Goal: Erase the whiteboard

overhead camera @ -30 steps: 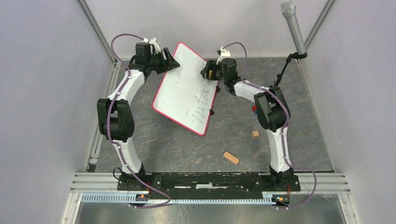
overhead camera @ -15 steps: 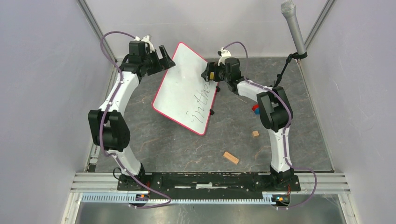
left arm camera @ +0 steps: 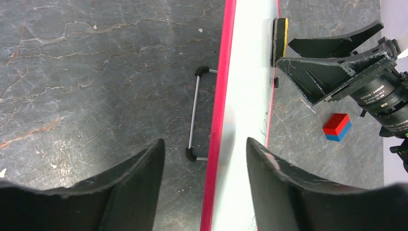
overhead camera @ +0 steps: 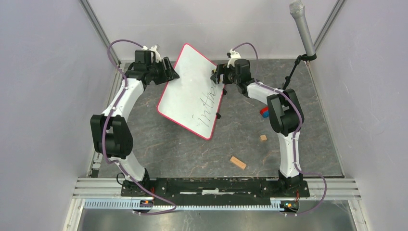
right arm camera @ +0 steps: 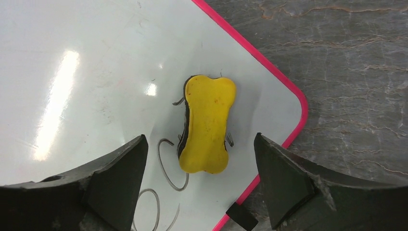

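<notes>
The whiteboard (overhead camera: 190, 91) leans tilted at the table's middle, red-rimmed, with black handwriting (overhead camera: 207, 103) on its lower right. A yellow bone-shaped eraser (right arm camera: 207, 124) clings to its face near the upper right corner. My right gripper (right arm camera: 201, 139) is open, one finger on each side of the eraser and neither touching it. My left gripper (left arm camera: 206, 159) is open too and straddles the board's red rim (left arm camera: 219, 120) at the upper left edge. From above, the left gripper (overhead camera: 171, 72) and the right gripper (overhead camera: 215, 74) flank the board's top.
A metal prop bracket (left arm camera: 195, 115) sits behind the board. A black clip (right arm camera: 242, 215) is on its right edge. A red-and-blue block (overhead camera: 263, 112) and two wooden blocks (overhead camera: 263, 138) (overhead camera: 237, 162) lie on the right. A microphone (overhead camera: 303, 29) stands at the back right.
The left arm's elbow swung outward and its gripper shifted a little left at the board's edge. The right gripper drew back slightly from the eraser with wider jaws. The board stayed put.
</notes>
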Robot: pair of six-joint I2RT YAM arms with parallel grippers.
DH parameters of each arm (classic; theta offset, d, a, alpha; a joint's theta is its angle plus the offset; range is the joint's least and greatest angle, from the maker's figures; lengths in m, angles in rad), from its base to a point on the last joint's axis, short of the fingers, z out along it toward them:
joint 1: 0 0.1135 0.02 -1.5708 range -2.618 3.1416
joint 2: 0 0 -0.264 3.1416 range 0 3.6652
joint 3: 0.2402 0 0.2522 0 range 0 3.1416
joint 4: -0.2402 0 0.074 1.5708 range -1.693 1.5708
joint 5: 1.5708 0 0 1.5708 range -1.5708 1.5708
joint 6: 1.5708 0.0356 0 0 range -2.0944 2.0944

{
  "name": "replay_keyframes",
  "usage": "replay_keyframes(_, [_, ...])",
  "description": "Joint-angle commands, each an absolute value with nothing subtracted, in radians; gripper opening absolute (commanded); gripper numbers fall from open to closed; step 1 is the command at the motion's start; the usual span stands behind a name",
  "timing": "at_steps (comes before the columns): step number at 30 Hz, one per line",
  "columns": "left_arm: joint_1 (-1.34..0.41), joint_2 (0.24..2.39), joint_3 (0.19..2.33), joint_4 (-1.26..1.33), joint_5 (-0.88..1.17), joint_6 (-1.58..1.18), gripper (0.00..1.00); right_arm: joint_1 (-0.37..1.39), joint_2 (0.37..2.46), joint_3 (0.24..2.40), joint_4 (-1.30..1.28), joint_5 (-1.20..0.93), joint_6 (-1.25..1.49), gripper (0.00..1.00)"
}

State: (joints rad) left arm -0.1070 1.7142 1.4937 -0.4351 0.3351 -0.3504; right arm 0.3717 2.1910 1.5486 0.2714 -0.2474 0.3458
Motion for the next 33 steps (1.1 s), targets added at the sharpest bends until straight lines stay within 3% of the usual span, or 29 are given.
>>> replay_keyframes(1, [-0.110, 1.687, 1.491, -0.397, 0.366, -0.317, 0.62, 0.371, 2.199, 1.621, 0.255, -0.246, 0.318, 0.81])
replay_keyframes(5, [-0.111, 1.681, 1.485, -0.398, 0.356, -0.302, 0.52, 0.372, 2.224, 1.643, 0.253, -0.247, 0.319, 0.66])
replay_keyframes(14, [-0.114, 1.698, 1.481, -0.391, 0.389, -0.308, 0.42, 0.370, 2.286, 1.723, 0.226, -0.250, 0.317, 0.60])
replay_keyframes(20, [-0.120, 1.694, 1.477, -0.394, 0.360, -0.297, 0.32, 0.372, 2.281, 1.705, 0.242, -0.247, 0.324, 0.43])
replay_keyframes(23, [-0.124, 1.696, 1.476, -0.394, 0.359, -0.302, 0.22, 0.371, 2.264, 1.669, 0.256, -0.235, 0.335, 0.34])
replay_keyframes(33, [-0.156, 1.698, 1.478, -0.408, 0.330, -0.285, 0.06, 0.465, 2.195, 1.635, 0.285, -0.215, 0.275, 0.30])
